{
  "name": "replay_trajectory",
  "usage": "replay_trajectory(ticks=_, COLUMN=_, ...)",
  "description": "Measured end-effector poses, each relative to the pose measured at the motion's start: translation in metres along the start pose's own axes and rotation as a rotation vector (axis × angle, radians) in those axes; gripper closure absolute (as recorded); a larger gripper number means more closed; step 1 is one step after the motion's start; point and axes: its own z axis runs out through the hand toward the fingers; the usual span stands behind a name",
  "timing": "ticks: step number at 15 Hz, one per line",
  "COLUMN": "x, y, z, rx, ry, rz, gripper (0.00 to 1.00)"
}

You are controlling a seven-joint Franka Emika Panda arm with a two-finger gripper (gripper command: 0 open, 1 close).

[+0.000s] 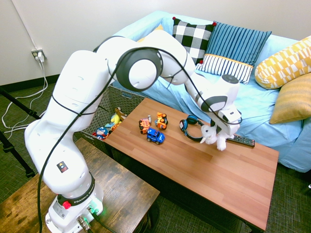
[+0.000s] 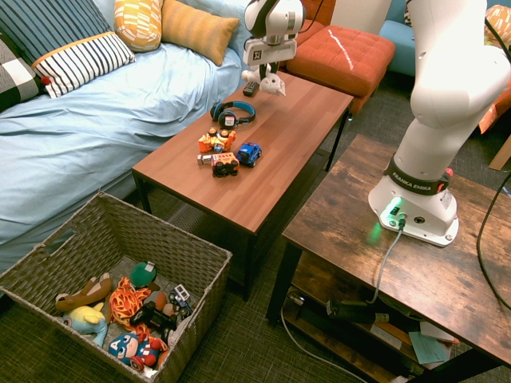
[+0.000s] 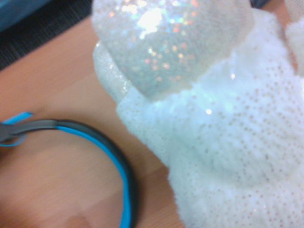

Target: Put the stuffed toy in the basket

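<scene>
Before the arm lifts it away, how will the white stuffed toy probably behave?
The white stuffed toy looks soft and plush, so it will probably squash under the gripper. Its limbs seem loose and may dangle. With fluffy fabric, it is likely light for its size.

White arm (image 1: 70, 97), grey joint rings, black cable (image 1: 80, 115)

On the desk (image 2: 275, 152), I see headphones (image 2: 232, 113), with the blue car (image 2: 249, 154) near them. The sofa (image 2: 152, 104) stands beside that desk.
</scene>
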Motion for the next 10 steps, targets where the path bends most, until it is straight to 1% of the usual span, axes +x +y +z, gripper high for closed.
replay_trajectory(ticks=2, x=-0.028, y=-0.027, z=-0.050, rx=0.040, ry=0.018, rz=-0.055, gripper=1.00)
replay_trajectory(ticks=5, x=-0.094, y=-0.078, z=-0.124, rx=0.073, ry=0.048, rz=-0.126, gripper=1.00)
replay_trajectory(ticks=7, x=-0.145, y=-0.109, z=-0.154, rx=0.087, ry=0.065, rz=-0.171, gripper=1.00)
replay_trajectory(ticks=10, x=-0.228, y=-0.154, z=-0.178, rx=0.111, ry=0.083, rz=-0.241, gripper=1.00)
